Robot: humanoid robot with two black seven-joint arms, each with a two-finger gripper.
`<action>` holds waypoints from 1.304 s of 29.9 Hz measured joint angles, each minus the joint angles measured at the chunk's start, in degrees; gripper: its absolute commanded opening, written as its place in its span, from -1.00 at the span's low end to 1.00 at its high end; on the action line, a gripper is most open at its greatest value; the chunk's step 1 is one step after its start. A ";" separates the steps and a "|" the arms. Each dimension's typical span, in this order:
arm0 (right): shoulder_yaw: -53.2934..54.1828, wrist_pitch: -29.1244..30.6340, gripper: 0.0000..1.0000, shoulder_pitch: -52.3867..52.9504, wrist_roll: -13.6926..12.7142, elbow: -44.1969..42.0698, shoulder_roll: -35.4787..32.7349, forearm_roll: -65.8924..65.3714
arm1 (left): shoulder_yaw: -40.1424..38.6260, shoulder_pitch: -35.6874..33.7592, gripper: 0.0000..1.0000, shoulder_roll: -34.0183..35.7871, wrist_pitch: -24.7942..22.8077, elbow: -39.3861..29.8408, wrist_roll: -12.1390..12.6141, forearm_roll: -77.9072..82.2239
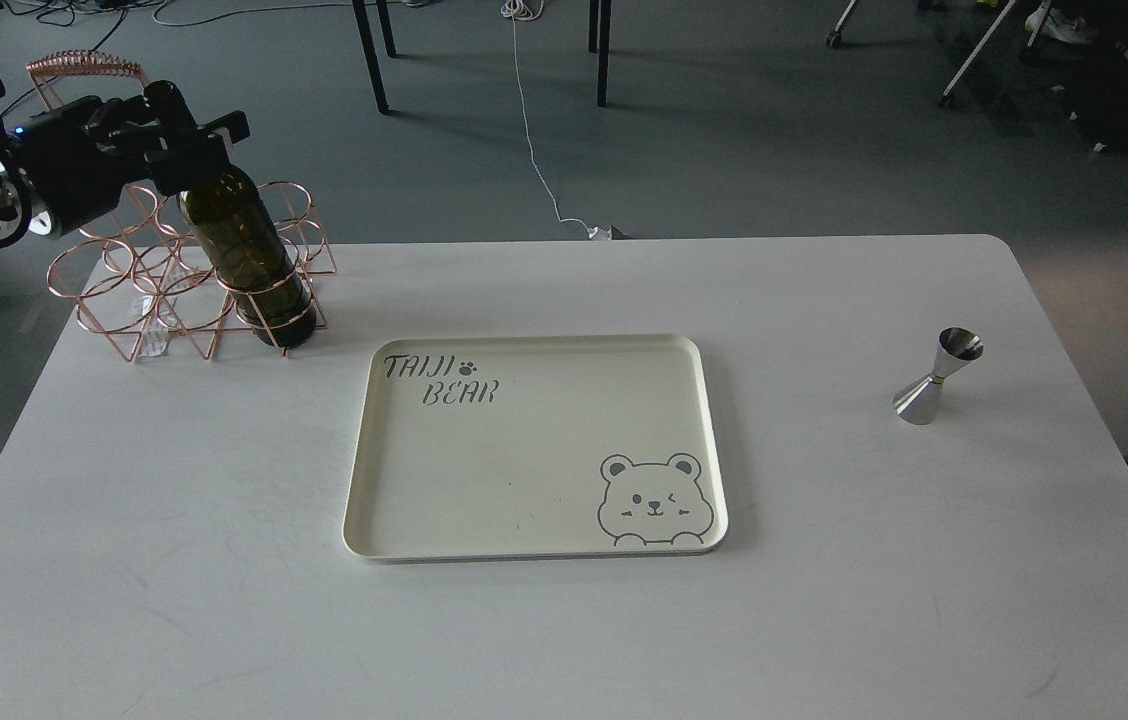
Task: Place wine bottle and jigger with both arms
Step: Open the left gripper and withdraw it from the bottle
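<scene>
Head view: a matte white table (224, 600) with rounded corners carries a cream rectangular tray (364, 500) at its centre, shallow-rimmed, printed "TAIJI BEAR" and a bear face. At the far left stands a rose-gold wire rack (124, 290) of round rings. The wine bottle (244, 255), smooth dark olive glass, stands in the rack's right ring, leaning slightly. The left gripper (186, 140), black and boxy, is clamped around the bottle's neck. Far right, well apart from the tray, the jigger (936, 378), polished steel and hourglass-shaped, stands tilted on the table. The right gripper does not show.
</scene>
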 measured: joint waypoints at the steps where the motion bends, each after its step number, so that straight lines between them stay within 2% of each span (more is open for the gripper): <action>1: 0.00 0.00 0.93 0.00 0.00 0.00 -0.01 0.00 | -0.02 -0.14 0.96 0.23 -0.11 -0.01 0.00 -1.99; 14: -0.30 0.10 0.98 -0.09 0.00 -0.09 -0.65 -0.24 | -0.17 -4.39 0.96 7.82 -0.75 0.72 0.00 -25.73; 19: -0.20 -0.08 0.98 -0.05 0.00 -0.37 -0.84 -0.27 | -0.12 -5.37 0.96 8.72 -1.25 1.73 0.01 -41.91; 26: -0.32 -0.26 0.98 -0.02 0.00 -2.44 -1.08 -0.26 | -0.12 -5.16 0.96 9.57 -5.10 5.80 0.01 -65.18; 29: -0.44 0.37 0.98 -0.13 0.00 -3.32 -1.08 -0.27 | -0.15 -4.44 0.96 9.04 -8.73 9.20 0.00 -76.35; 33: -0.03 3.58 0.96 -1.09 0.00 -3.74 -0.70 -0.21 | -0.16 -1.92 0.96 8.72 -16.16 13.10 0.00 -89.25; 39: 0.15 4.43 0.96 -2.36 0.00 -4.17 -0.48 0.19 | -0.27 3.47 0.97 7.97 -24.40 15.15 -0.02 -102.43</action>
